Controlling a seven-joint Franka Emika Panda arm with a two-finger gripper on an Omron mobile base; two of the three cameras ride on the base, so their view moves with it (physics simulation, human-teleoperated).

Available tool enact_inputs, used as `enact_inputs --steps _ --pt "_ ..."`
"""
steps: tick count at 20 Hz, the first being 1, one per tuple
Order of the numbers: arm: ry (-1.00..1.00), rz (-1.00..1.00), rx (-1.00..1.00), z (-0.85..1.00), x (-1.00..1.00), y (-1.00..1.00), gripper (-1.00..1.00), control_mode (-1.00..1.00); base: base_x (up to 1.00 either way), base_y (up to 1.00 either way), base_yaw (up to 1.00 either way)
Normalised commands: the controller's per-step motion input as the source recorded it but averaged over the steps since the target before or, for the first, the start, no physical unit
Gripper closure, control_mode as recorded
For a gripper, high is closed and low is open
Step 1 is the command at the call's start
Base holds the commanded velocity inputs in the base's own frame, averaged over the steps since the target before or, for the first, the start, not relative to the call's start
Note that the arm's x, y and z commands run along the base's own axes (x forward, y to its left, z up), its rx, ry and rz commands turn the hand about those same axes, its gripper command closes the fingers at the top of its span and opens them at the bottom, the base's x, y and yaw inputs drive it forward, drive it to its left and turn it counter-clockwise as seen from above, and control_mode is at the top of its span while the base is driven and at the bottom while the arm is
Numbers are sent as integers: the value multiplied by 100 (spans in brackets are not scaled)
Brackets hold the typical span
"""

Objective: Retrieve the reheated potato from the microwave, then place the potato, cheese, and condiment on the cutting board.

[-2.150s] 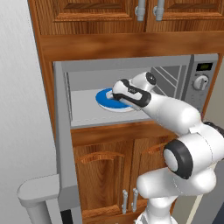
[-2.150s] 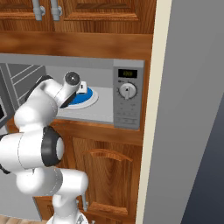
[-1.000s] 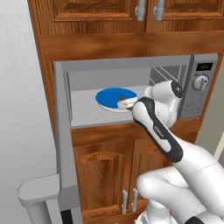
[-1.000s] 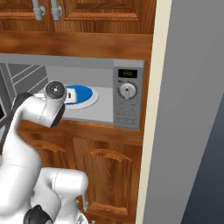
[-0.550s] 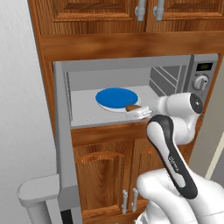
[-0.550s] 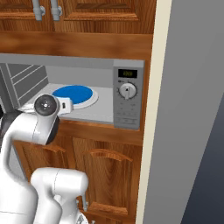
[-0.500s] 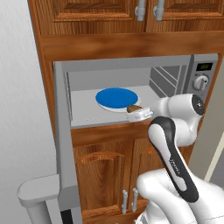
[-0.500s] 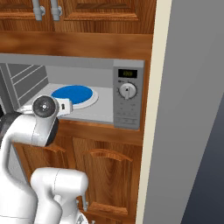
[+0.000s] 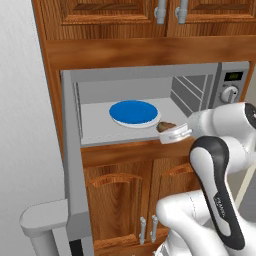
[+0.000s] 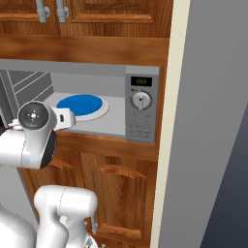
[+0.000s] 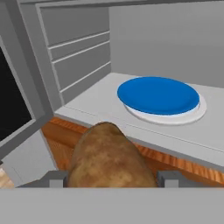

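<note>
The microwave (image 9: 145,75) stands with its door (image 9: 71,165) swung wide to the left. Just outside its front edge, over the wooden ledge, my gripper (image 9: 171,131) is shut on the potato (image 9: 165,125), a tan-brown oval lump. In the hand view the potato (image 11: 109,157) sits between the two fingertips (image 11: 53,178), with my gripper (image 11: 111,180) closed around its sides. The blue plate (image 11: 157,94) inside the microwave (image 11: 183,39) lies bare behind it. The cheese, condiment and cutting board are out of view.
The blue plate (image 9: 133,111) rests mid-floor in the oven cavity. The control panel with its white knob (image 10: 140,100) is on the right. Wooden cabinet doors (image 9: 125,200) sit below, more cupboards (image 9: 150,15) above. A grey wall (image 10: 213,121) closes the right side.
The gripper has drawn back out of the microwave with the potato, off the blue plate and toward the front right edge. In the last half second it shifted only slightly.
</note>
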Motion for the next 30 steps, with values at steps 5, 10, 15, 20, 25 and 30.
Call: enact_inputs --steps 5,10,15,20,25,30 --pt "0 0 -2 14 -63 -3 100 -100 0 0 0" --pt "0 0 -1 -3 -35 0 100 -100 0 0 0" --pt "0 0 0 0 0 0 100 -100 0 0 0" --pt "0 0 0 0 0 0 100 -100 0 0 0" --pt "0 0 0 0 0 0 100 -100 0 0 0" --pt "0 0 0 0 0 0 100 -100 0 0 0"
